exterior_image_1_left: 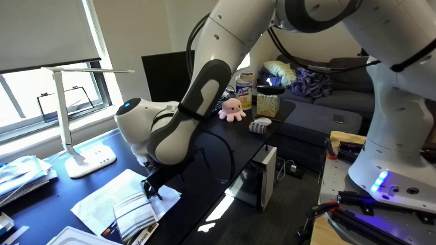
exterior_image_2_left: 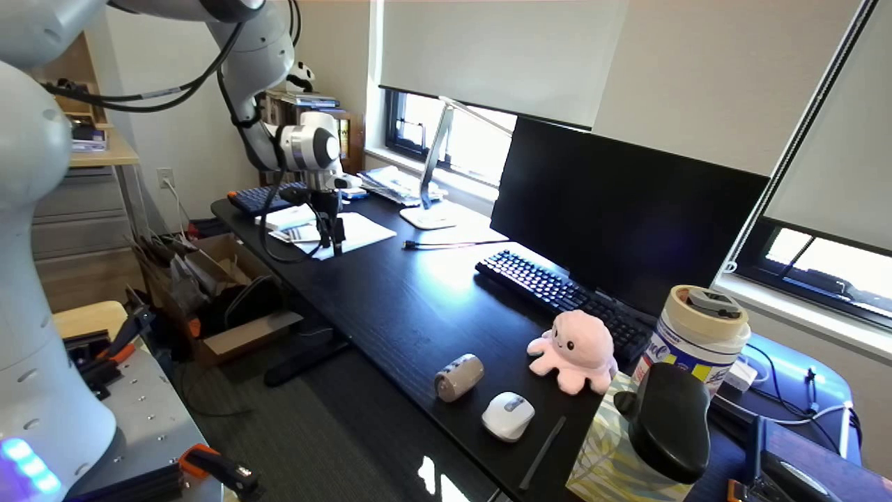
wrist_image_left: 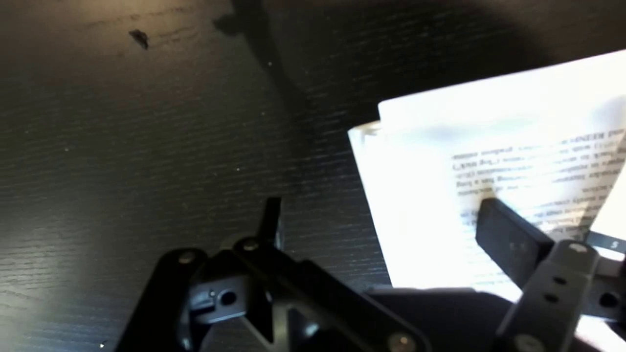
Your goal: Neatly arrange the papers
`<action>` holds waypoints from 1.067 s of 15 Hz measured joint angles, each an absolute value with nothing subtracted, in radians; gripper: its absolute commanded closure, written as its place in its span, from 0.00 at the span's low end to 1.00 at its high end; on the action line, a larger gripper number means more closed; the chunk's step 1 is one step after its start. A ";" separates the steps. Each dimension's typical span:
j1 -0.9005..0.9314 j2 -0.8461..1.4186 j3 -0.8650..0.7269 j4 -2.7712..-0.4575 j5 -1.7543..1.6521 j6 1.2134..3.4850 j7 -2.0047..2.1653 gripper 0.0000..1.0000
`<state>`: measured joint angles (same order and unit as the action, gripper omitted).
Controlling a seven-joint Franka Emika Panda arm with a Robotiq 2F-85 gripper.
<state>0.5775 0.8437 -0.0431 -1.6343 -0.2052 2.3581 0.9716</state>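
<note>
The hand point(wrist_image_left: 386, 220) stands spread and grips nothing, its fingers point(wrist_image_left: 508, 239) either side of an edge of the papers point(wrist_image_left: 425, 205) in the wrist view. Lying flat on the dark surface point(wrist_image_left: 146, 171), the papers should prove light, limp and quick to crease, so that edge seems the place to pinch. Only the wrist view makes their printed lines point(wrist_image_left: 533, 176) out; beyond, a striped piece point(exterior_image_1_left: 134, 212) overlaps them in an exterior view, and farthest, an exterior view adds a bluish keyboard point(exterior_image_2_left: 251, 200).
</note>
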 measured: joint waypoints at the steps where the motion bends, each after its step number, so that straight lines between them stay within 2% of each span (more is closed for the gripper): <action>1: 0.577 0.844 -0.045 -1.634 -0.206 2.358 0.972 0.00; 16: 0.550 0.876 -0.053 -1.637 -0.209 2.418 0.965 0.00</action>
<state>0.5502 0.8764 -0.0528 -1.6373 -0.2088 2.4181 0.9646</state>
